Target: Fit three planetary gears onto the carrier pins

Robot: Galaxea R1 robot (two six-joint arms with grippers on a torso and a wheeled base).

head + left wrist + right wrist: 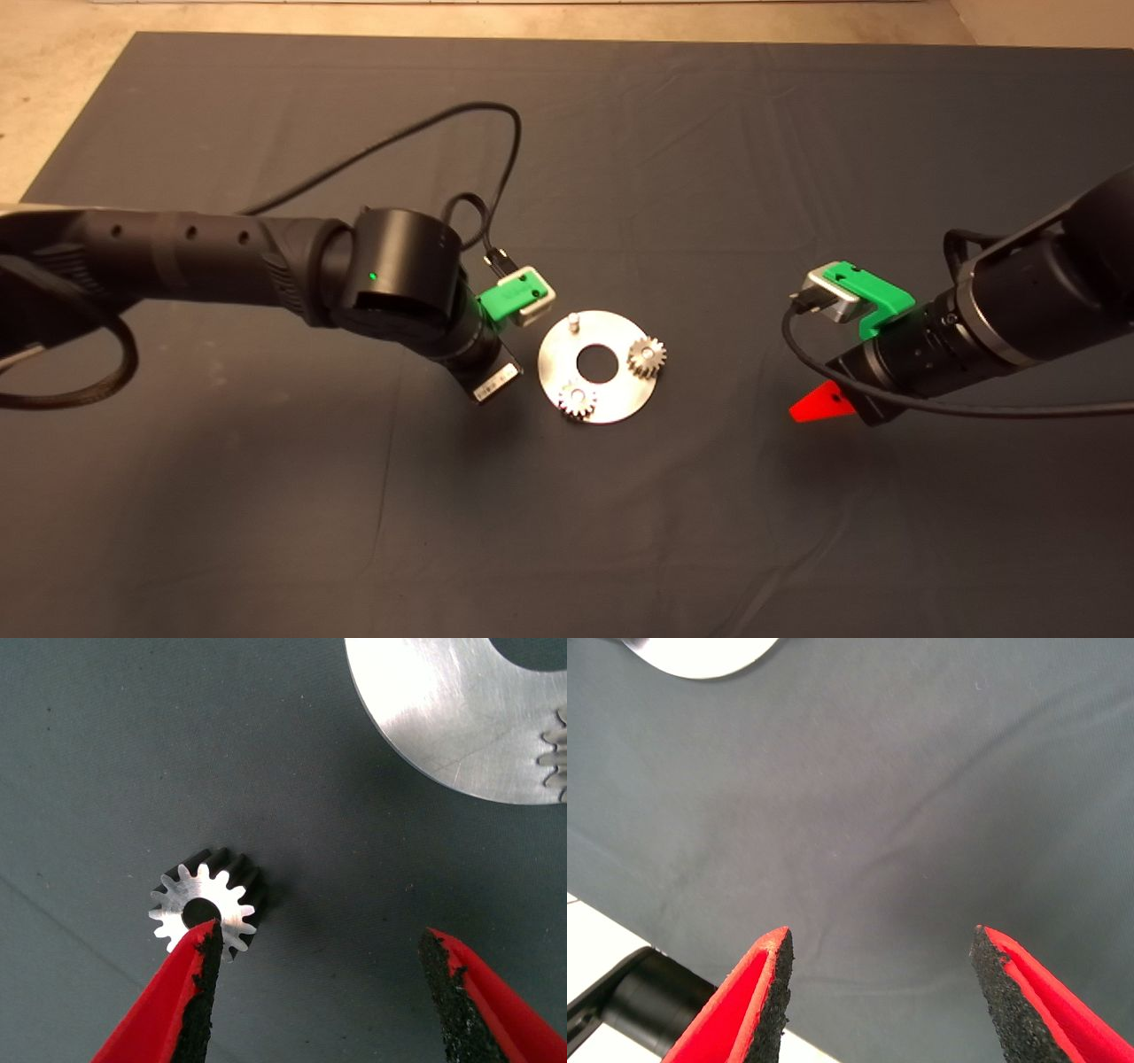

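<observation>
Loose gear (pixel 205 905) flat on mat (pixel 106 753), bore up, beside disc (pixel 443 718).

Robotics lab or test workshop: bench under a wrinkled dark grey cloth mat (pixel 620 532), bare beige concrete-like floor (pixel 80 71) beyond, cabled black robot arms (pixel 177 257), machined shiny round steel disc (pixel 620 394) with small silvery gears.

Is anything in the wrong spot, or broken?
Nothing looks broken. One gear lies flat on the mat, off the disc, while one pin stands bare. The other two gears sit on pins. The open left gripper hangs over the loose gear.
</observation>
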